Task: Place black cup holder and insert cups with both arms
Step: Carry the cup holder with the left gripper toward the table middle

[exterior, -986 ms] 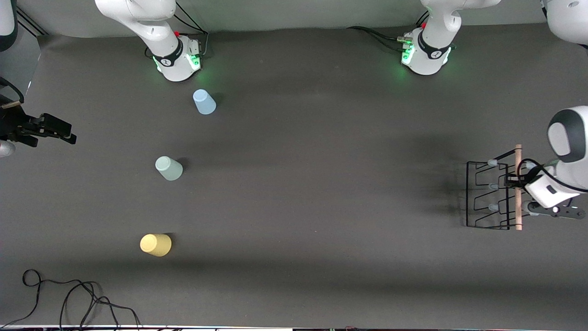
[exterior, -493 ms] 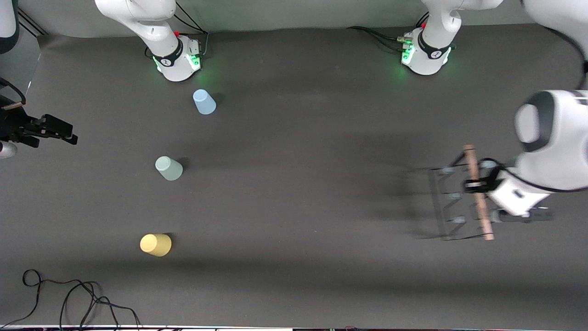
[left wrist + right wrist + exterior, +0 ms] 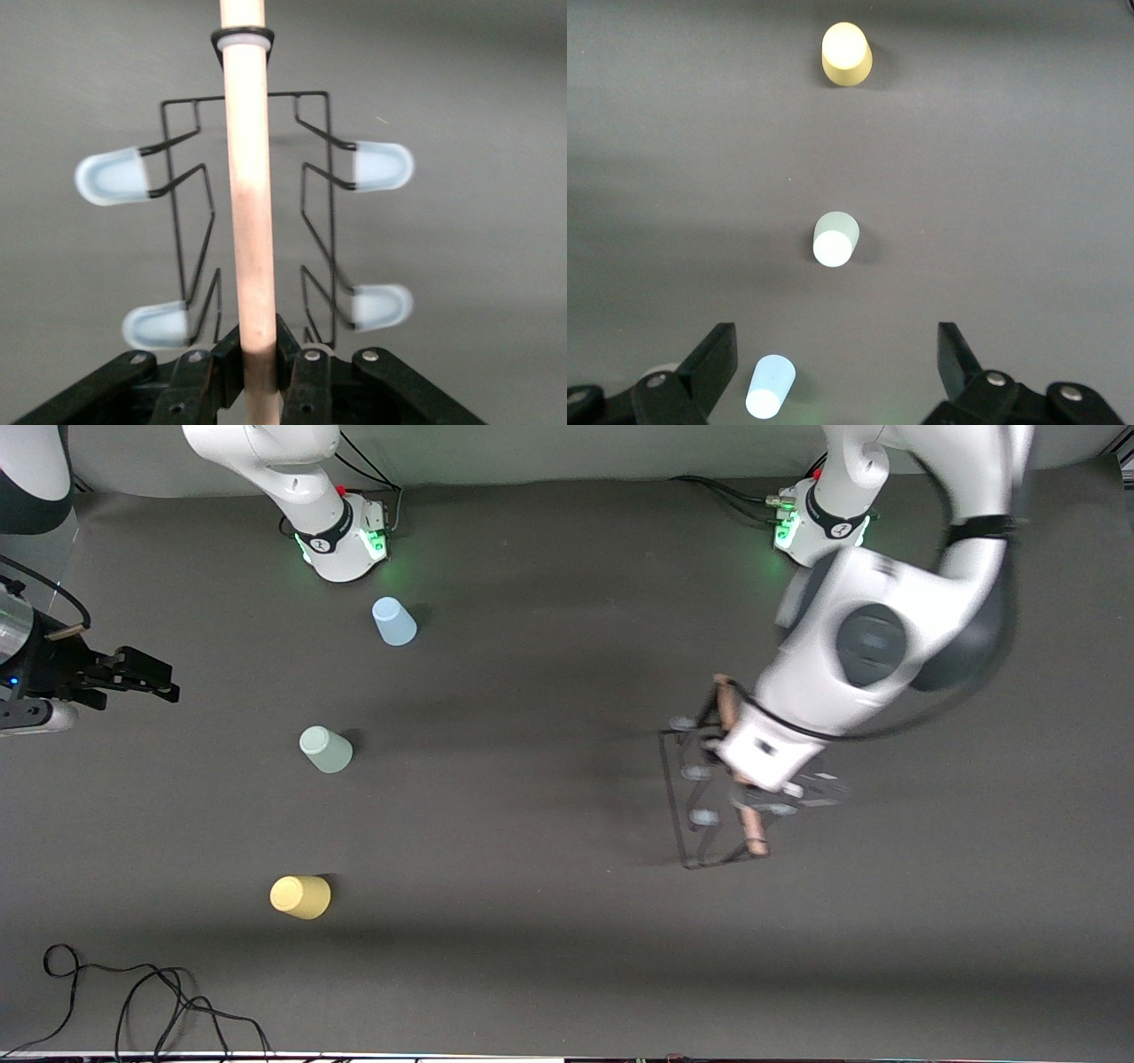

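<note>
So we've got the left gripper (image 3: 257, 367) clamped tight on the wooden rod handle (image 3: 248, 204) of the black cup holder (image 3: 709, 797), which hangs under it up in the air over the left arm's half of the table (image 3: 567, 974). From the left wrist view we see the rod running straight between the jaws, with the wire frame and its pale blue peg tips (image 3: 111, 175) spread out below.

The right gripper (image 3: 146, 677) hovers over the right arm's end of the table with its jaws spread wide and nothing in them.

All three cups sit upside down toward the right arm's end, well apart from the rack: the light blue cup (image 3: 393, 621) close to the right arm's base, the pale green cup (image 3: 325, 749) nearer the front camera, and the yellow cup (image 3: 300, 896) nearest. Nothing lies between rack and cups. A black cable (image 3: 133, 1001) coils at the table's front edge.
</note>
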You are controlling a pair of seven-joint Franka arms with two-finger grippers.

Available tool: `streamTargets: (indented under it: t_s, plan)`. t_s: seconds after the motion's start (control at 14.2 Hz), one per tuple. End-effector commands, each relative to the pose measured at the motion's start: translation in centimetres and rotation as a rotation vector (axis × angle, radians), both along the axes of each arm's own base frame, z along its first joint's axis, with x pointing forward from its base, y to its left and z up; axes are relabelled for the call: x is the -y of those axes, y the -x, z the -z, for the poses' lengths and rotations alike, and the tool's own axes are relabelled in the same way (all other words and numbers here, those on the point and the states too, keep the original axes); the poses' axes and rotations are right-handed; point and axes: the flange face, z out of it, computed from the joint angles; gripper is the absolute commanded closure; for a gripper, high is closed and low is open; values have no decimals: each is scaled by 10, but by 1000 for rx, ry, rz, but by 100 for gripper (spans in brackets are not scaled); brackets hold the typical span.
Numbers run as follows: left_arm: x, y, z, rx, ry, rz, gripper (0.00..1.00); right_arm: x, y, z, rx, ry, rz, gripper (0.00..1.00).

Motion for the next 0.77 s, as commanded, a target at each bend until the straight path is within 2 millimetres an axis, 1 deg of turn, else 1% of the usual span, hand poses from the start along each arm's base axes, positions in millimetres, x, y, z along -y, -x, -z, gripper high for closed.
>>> streamTargets:
  t_s: [0.0, 0.14, 0.21, 0.28, 0.35, 0.42, 0.49, 0.56, 0.7]
  plan:
    - [79, 42, 12, -2, 4, 53, 100, -11, 34, 7, 37, -15, 18, 0]
    - [129, 68, 43, 0, 10, 68, 100, -16, 71, 19, 71, -8, 10, 0]
    - [149, 75, 58, 21, 29, 53, 100, -22, 88, 26, 86, -2, 3, 0]
    - [172, 79, 69, 50, 59, 38, 100, -26, 100, 32, 89, 3, 10, 0]
    - [190, 77, 77, 62, 79, 23, 100, -27, 105, 38, 79, 5, 23, 0]
    - [210, 81, 83, 59, 94, 30, 100, -33, 106, 40, 75, 10, 30, 0]
    - [223, 84, 88, 53, 108, 28, 100, -48, 106, 41, 77, 20, 18, 0]
    - [232, 84, 91, 52, 122, 13, 100, -49, 104, 43, 72, 20, 16, 0]
    - [246, 86, 93, 57, 149, 8, 100, -44, 101, 47, 66, 18, 16, 0]
